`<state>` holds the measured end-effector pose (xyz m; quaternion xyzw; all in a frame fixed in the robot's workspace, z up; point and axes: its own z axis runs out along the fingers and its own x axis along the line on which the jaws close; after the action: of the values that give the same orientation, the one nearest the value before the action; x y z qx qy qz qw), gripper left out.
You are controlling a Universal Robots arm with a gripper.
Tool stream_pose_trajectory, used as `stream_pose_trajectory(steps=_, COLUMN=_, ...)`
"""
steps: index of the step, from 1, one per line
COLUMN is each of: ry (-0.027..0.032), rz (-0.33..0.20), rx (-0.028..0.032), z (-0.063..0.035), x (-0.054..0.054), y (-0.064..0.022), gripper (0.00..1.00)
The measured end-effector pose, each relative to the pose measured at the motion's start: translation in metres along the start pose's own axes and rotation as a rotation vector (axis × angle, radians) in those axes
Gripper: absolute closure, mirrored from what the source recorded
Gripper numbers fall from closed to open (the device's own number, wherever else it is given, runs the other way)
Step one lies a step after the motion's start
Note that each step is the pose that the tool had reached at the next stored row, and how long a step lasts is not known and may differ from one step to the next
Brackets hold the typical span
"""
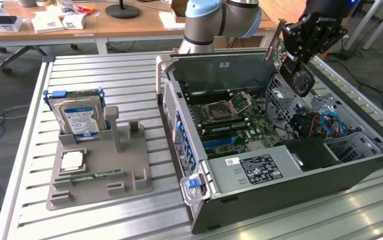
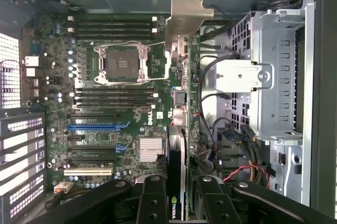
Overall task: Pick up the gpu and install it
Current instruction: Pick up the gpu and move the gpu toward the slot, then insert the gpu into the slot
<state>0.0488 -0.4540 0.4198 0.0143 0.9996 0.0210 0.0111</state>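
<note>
Gpu (image 2: 178,134) in pincer (image 2: 179,192) over mobo (image 2: 121,103); fan (image 1: 303,80) ext view, bracket (image 2: 185,13) wrist view

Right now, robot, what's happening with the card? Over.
Pincer shut on gpu. Gpu held over open computer case, not yet slotted. Loose cables close by.

Both overlook motherboard (image 1: 245,120) (image 2: 158,113); wrist apparently nearer.

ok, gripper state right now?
Gripper: closed on the graphics card, holding it above the open computer case.
</note>
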Motion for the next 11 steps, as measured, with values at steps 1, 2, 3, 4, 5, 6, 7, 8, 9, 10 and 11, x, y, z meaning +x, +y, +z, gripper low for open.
stream_pose_trajectory(steps=1, ry=0.0, rz=0.0, rx=0.0001, z=0.0, x=-0.0001, y=0.0, gripper=0.74)
stream_pose_trajectory(steps=2, ry=0.0, rz=0.0, rx=0.0, z=0.0001, x=-0.0001, y=0.0, gripper=0.74)
stream_pose_trajectory(steps=3, ry=0.0, rz=0.0, rx=0.0, z=0.0001, x=-0.0001, y=0.0, gripper=0.74)
stream_pose_trajectory(steps=4, ry=0.0, rz=0.0, rx=0.0, z=0.0001, x=-0.0001, y=0.0, gripper=0.74)
stream_pose_trajectory(steps=5, ry=0.0, rz=0.0, rx=0.0, z=0.0001, x=-0.0001, y=0.0, gripper=0.74)
stream_pose_trajectory(steps=6, ry=0.0, rz=0.0, rx=0.0, z=0.0001, x=-0.0001, y=0.0, gripper=0.74)
stream_pose_trajectory(steps=7, ry=0.0, rz=0.0, rx=0.0, z=0.0001, x=-0.0001, y=0.0, gripper=0.74)
stream_pose_trajectory(steps=8, ry=0.0, rz=0.0, rx=0.0, z=0.0001, x=-0.0001, y=0.0, gripper=0.74)
stream_pose_trajectory(steps=9, ry=0.0, rz=0.0, rx=0.0, z=0.0001, x=-0.0001, y=0.0, gripper=0.74)
stream_pose_trajectory(steps=10, ry=0.0, rz=0.0, rx=0.0, z=0.0001, x=-0.0001, y=0.0, gripper=0.74)
stream_pose_trajectory(steps=11, ry=0.0, rz=0.0, rx=0.0, z=0.0001, x=-0.0001, y=0.0, gripper=0.74)
